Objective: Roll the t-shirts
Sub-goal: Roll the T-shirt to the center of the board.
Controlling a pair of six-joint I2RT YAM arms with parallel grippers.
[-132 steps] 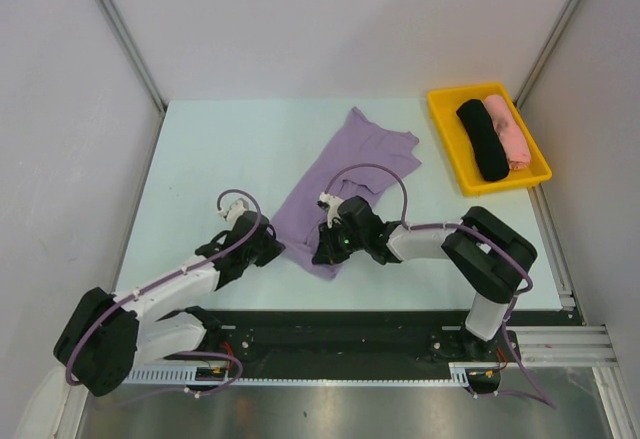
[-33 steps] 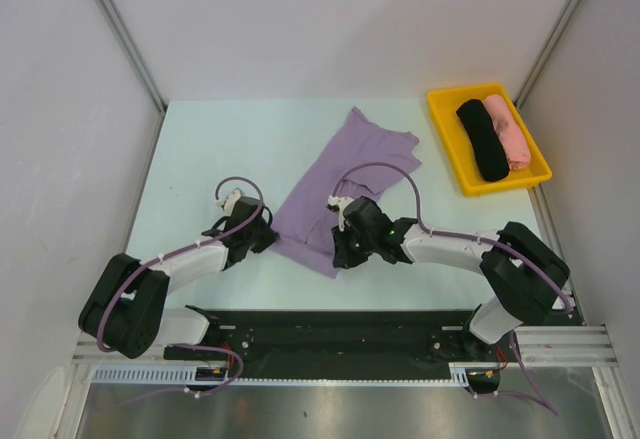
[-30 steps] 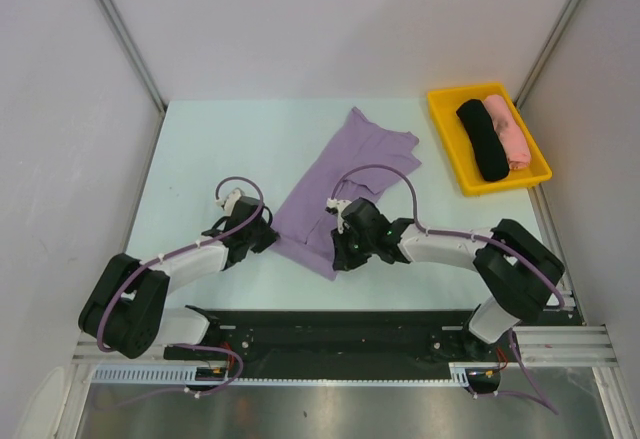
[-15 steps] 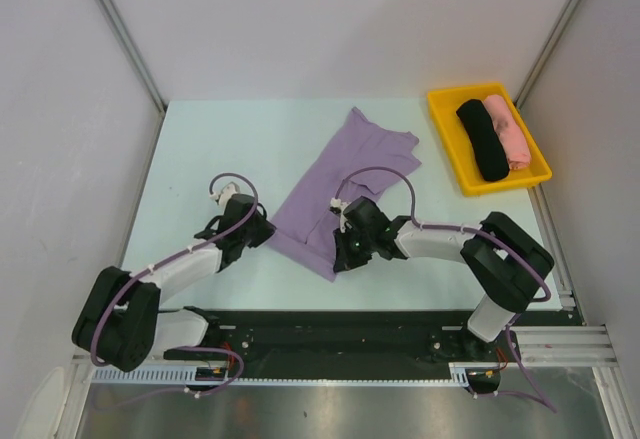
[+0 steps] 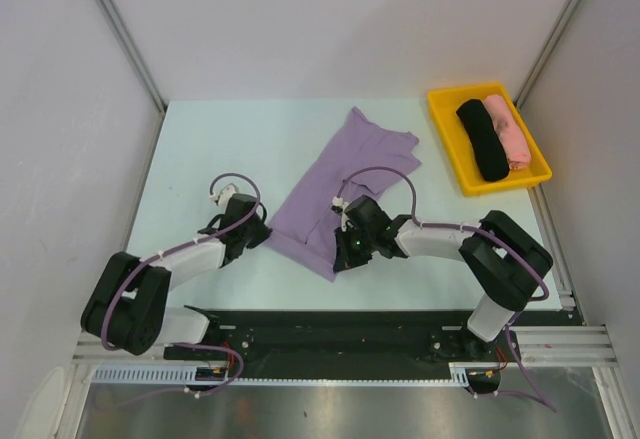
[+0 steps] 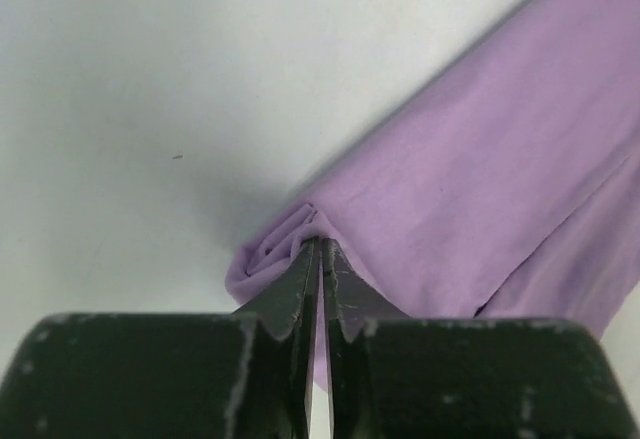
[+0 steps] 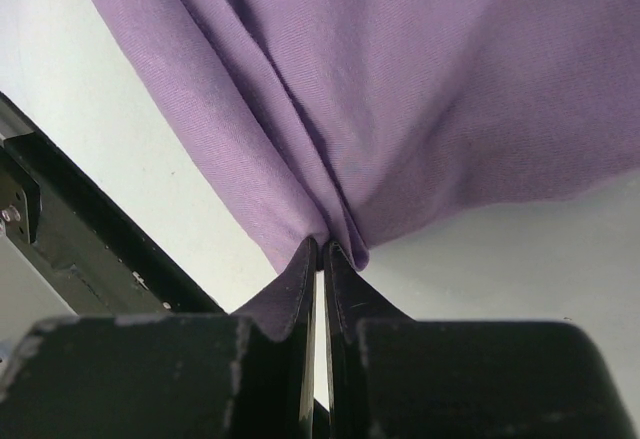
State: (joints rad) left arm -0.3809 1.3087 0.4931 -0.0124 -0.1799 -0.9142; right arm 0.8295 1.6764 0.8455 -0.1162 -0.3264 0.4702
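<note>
the soft lavender cotton t-shirt [image 5: 345, 174] was laid slanted across the pale worktop [image 5: 220, 139]. its two near corners were pinched tight, one in the closed left jaws, one in the closed right jaws, probably so the roll could be started evenly.

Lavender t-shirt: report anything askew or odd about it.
The lavender cotton t-shirt lies diagonally across the pale table, its near corners puckered where the left pincer and right pincer pinch them. No damage shows.
</note>
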